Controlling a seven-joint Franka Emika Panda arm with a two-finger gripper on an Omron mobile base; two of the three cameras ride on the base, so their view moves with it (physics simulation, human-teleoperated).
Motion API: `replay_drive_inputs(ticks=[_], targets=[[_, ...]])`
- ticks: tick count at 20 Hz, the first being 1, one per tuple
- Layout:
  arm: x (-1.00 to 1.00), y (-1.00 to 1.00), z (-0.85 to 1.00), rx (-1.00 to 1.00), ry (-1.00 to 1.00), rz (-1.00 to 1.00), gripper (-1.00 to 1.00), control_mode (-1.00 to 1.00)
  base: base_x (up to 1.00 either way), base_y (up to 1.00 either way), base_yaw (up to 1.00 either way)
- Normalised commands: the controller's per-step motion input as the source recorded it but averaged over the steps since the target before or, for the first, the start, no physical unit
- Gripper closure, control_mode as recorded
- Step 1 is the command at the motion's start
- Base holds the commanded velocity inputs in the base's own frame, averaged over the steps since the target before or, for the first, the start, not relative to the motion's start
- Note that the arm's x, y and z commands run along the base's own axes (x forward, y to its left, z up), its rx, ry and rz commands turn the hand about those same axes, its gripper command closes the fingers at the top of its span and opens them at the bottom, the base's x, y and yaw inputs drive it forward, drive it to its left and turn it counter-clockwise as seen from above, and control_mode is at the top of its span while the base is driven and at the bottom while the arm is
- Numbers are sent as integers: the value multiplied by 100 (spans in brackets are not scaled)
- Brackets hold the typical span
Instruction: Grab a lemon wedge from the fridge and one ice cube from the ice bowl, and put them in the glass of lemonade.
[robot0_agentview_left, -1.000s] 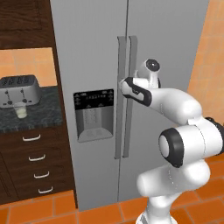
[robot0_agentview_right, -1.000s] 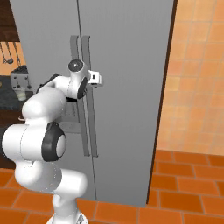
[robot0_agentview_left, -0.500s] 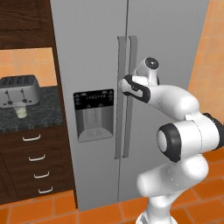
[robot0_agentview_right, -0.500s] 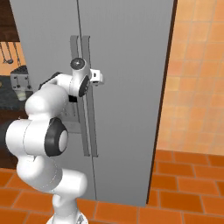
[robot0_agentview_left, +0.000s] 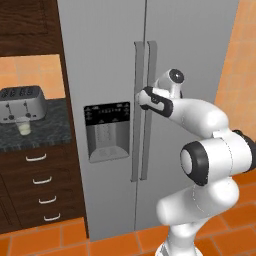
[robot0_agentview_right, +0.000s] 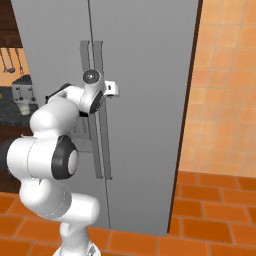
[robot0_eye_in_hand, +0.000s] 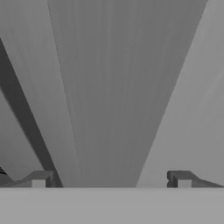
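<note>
I held my gripper (robot0_eye_in_hand: 111, 179) wide open right at the handle (robot0_agentview_left: 151, 75) of the shut fridge (robot0_agentview_left: 105, 55), because I had to pull that door open to reach the lemon wedge inside.

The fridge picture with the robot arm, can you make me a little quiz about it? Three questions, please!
1. True or false: both doors of the fridge are shut.
2. What sits on the dark counter left of the fridge, in front of the toaster?
A. a kettle
B. a small glass
C. a plate
3. Fill in: the gripper is at the fridge's long door ______, with its fingers apart.

Key: 1 true; 2 B; 3 handle.
</note>
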Motion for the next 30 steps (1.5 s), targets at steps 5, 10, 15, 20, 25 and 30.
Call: replay_drive_inputs(ticks=[5, 10, 15, 20, 25, 30], targets=[[18, 2, -6, 1, -5, 0, -100, -100, 0, 0, 0], [24, 10, -4, 0, -4, 0, 100, -100, 0, 0, 0], [24, 3, -2, 0, -1, 0, 100, -100, 0, 0, 0], [0, -24, 0, 0, 0, -2, 100, -100, 0, 0, 0], [-19, -64, 4, 0, 0, -11, 100, -100, 0, 0, 0], [-52, -72, 10, 1, 0, -8, 100, -100, 0, 0, 0]])
